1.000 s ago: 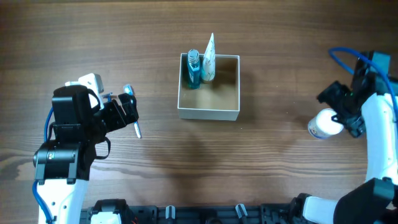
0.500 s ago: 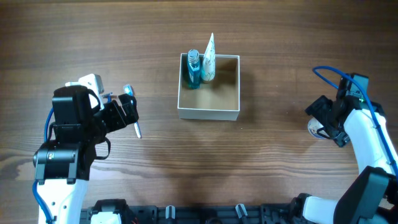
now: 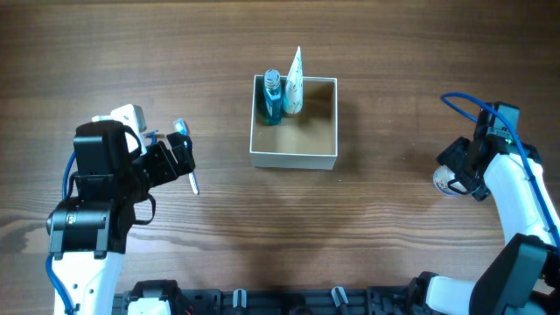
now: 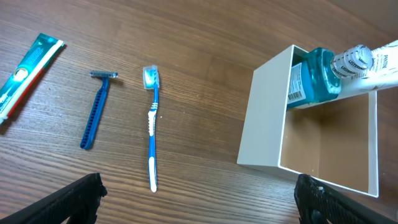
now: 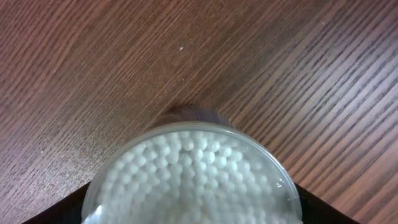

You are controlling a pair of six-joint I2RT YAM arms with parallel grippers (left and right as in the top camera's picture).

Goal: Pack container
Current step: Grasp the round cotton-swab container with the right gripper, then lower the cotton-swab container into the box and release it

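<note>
My left claw [image 4: 199, 193] hangs wide open and empty over the table [image 3: 394, 70] by the toothbrush [image 4: 152, 127] and razor [image 4: 96, 115]. The container [image 3: 293, 160] sits mid-table, a blue bottle [image 3: 272, 98] and white tube [image 3: 295, 83] standing in its far-left corner. My right claw [image 3: 457, 173] is down around the cotton-swab jar [image 5: 193, 177]; it grips the jar
</note>
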